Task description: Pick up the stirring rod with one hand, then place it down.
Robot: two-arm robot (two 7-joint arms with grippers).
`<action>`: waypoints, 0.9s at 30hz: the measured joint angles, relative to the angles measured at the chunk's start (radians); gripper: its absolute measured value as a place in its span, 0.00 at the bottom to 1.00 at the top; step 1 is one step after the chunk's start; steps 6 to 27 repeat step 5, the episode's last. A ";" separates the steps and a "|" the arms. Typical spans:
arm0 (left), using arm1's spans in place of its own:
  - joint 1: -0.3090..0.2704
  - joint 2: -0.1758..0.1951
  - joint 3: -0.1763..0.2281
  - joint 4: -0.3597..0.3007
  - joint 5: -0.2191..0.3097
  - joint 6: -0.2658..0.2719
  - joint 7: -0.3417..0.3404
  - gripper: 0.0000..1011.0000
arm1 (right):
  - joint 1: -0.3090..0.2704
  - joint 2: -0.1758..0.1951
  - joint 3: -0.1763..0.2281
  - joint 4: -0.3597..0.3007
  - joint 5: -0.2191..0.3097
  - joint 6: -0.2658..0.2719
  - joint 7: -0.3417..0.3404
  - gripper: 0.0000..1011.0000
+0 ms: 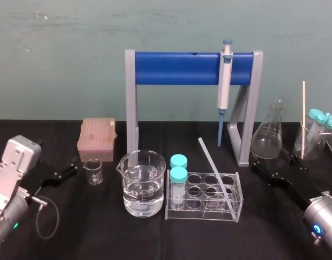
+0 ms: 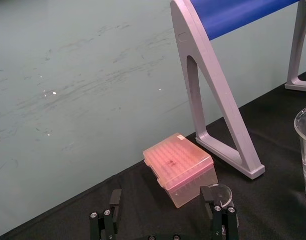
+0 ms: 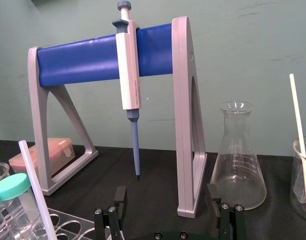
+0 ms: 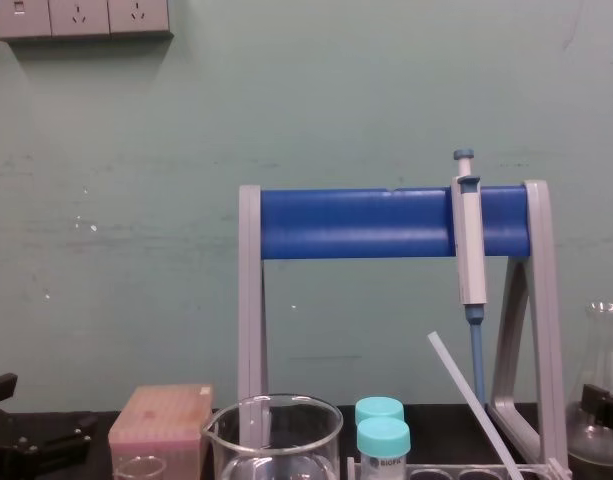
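Observation:
The stirring rod (image 1: 214, 167) is a thin translucent white rod. It leans slantwise in the clear test tube rack (image 1: 239, 208) at the table's middle, its top tilted to the back left. It also shows as the stirring rod (image 3: 35, 190) and the stirring rod (image 4: 473, 402). My right gripper (image 1: 275, 167) rests low on the table to the right of the rack, just in front of the flask; its fingers (image 3: 116, 209) are open and empty. My left gripper (image 1: 68, 169) lies at the left by the small beaker, fingers (image 2: 111, 214) open and empty.
A large beaker of water (image 1: 141, 184) stands left of the rack, which holds two cyan-capped tubes (image 1: 178, 173). A small beaker (image 1: 93, 170) and a pink tip box (image 1: 96, 140) sit at the left. The pipette (image 1: 225, 81) hangs on the blue stand (image 1: 176, 67). A conical flask (image 1: 268, 132) and a beaker with a cream stick (image 1: 312, 141) are at the right.

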 joint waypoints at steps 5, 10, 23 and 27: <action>0.000 0.000 0.000 0.000 0.000 0.000 0.000 0.99 | 0.001 0.000 -0.001 0.001 0.000 -0.001 0.001 0.99; 0.000 0.000 0.000 0.000 0.000 0.000 0.000 0.99 | 0.001 0.000 -0.001 0.001 0.000 -0.001 0.001 0.99; 0.000 0.000 0.000 0.000 0.000 0.000 0.000 0.99 | 0.001 0.000 -0.001 0.001 0.000 -0.001 0.001 0.99; 0.000 0.000 0.000 0.000 0.000 0.000 0.000 0.99 | 0.001 0.000 -0.001 0.001 0.000 -0.001 0.001 0.99</action>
